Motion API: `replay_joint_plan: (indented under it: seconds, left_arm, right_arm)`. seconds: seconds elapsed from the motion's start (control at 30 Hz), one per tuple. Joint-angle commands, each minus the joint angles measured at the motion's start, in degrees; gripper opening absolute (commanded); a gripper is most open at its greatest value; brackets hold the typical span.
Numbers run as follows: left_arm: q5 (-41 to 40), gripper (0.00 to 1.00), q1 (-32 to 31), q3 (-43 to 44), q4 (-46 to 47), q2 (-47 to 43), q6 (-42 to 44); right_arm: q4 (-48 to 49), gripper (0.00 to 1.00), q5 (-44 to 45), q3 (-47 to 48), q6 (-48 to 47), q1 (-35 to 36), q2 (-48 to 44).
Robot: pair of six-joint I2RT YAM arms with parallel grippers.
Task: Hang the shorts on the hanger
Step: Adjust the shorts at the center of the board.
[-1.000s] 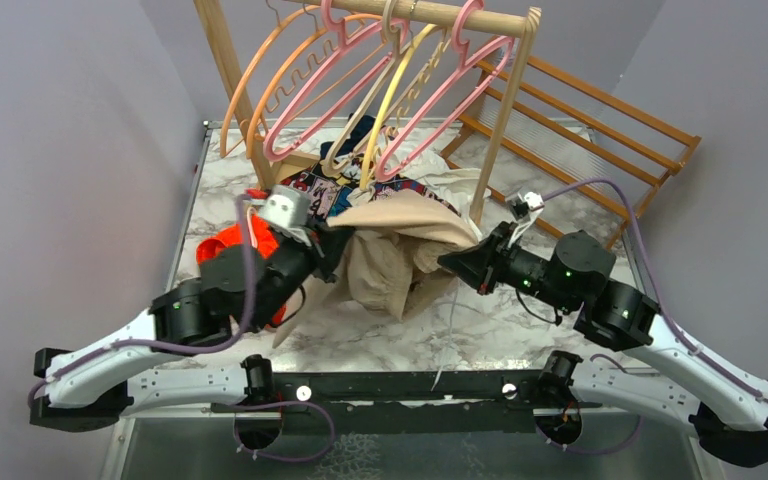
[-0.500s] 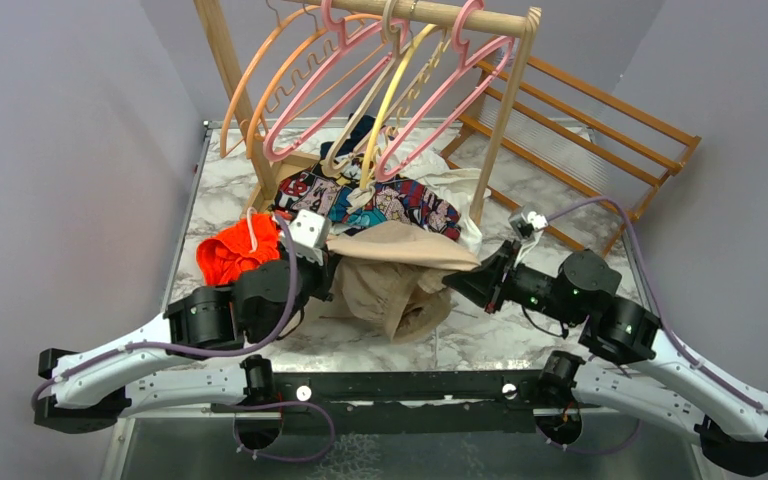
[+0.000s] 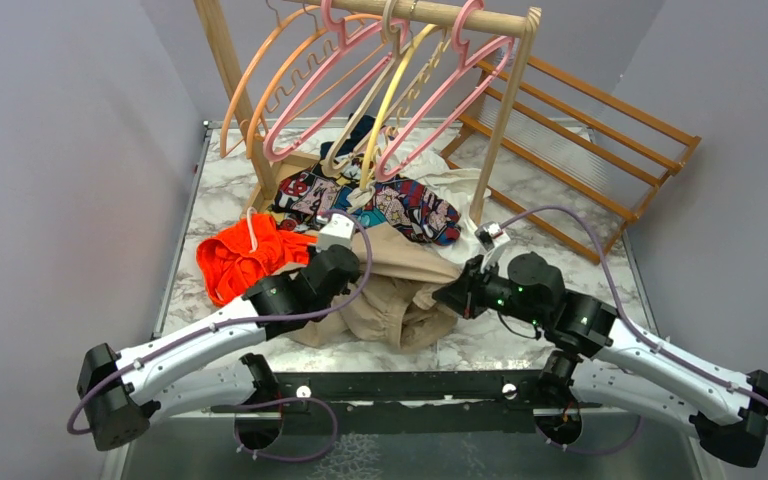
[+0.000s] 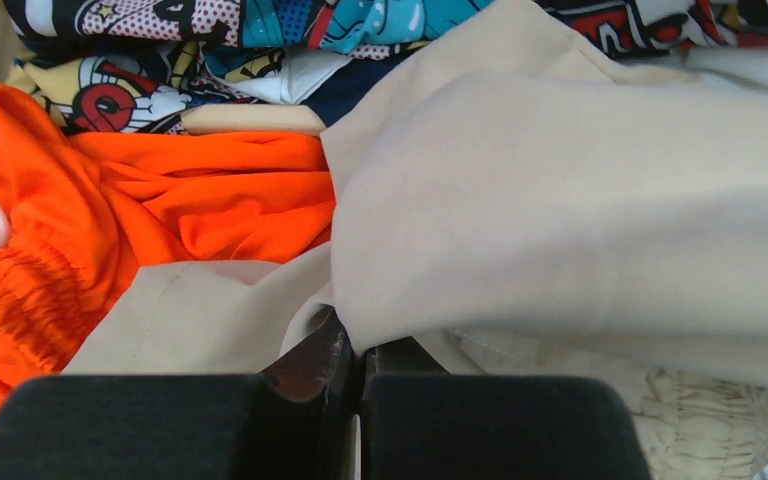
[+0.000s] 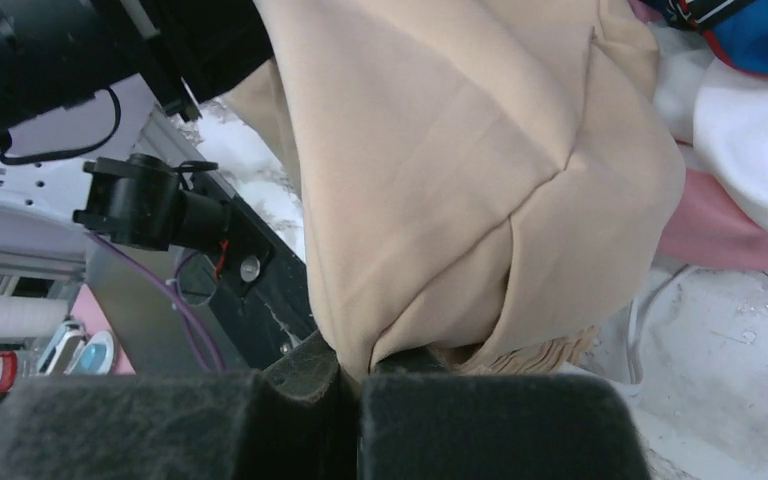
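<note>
While left gripper (image 4: pixel 355 345) and right gripper (image 5: pixel 352 375) stay clenched on the shorts (image 3: pixel 400 290) — these have sunk (tableward).

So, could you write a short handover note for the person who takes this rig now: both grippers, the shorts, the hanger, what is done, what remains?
Left gripper: shut on a fold of the shorts.
Right gripper: shut on the shorts' other side.
Shorts: bunched on the table between the arms, beside the orange garment.
Hanger: a pink hanger hangs bare on the wooden rail.
Done: both grips taken.
To do: carry the shorts up and put them on the hanger.
</note>
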Motion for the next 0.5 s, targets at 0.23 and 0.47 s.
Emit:
replay_joint_plan:
  seconds: [0.23, 0.47]
  left_arm:
    - [20.6, 0.0, 21.1, 0.2, 11.9, 5.0, -0.1]
    - [21.0, 0.0, 27.0, 3.0, 10.6, 11.3, -1.0]
  right_arm:
    - [2.4, 0.01, 9.6, 5.1, 2.9, -0.2, 12.5]
    - [-3.3, 0.28, 15.1, 5.5, 2.3, -0.7, 12.4]
